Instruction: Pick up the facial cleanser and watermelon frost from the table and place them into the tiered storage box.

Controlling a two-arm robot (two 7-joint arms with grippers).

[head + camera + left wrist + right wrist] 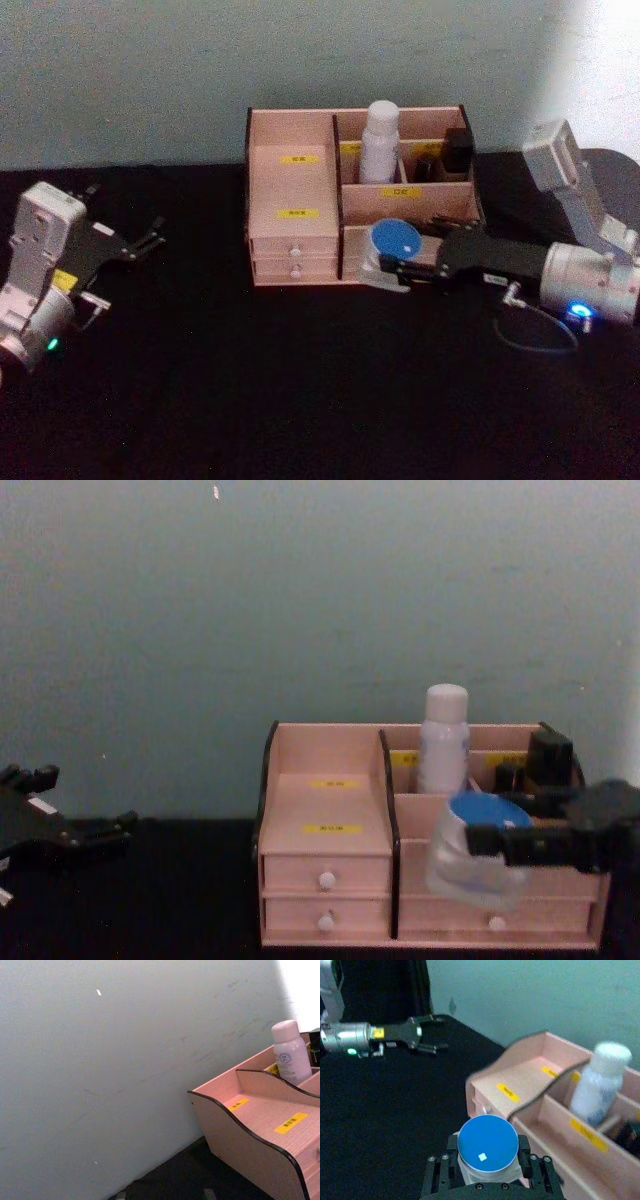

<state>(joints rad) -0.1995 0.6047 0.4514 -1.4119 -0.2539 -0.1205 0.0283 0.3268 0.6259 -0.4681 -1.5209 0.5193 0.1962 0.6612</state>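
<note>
The watermelon frost [394, 240], a clear jar with a blue lid [487, 1143], hangs slightly tilted in my right gripper [386, 266], which is shut on its sides. It is held off the table at the front right of the tiered storage box [292, 185], level with its middle. The facial cleanser [380, 140] stands upright in a back compartment of the box [444, 738]. My left gripper [150, 236] rests open low over the table, well left of the box.
A small black bottle [458, 152] stands in the box's back right compartment. The black table [300, 380] spreads in front of the box. A pale wall [300, 600] rises right behind the box. A cable [535, 335] loops by the right wrist.
</note>
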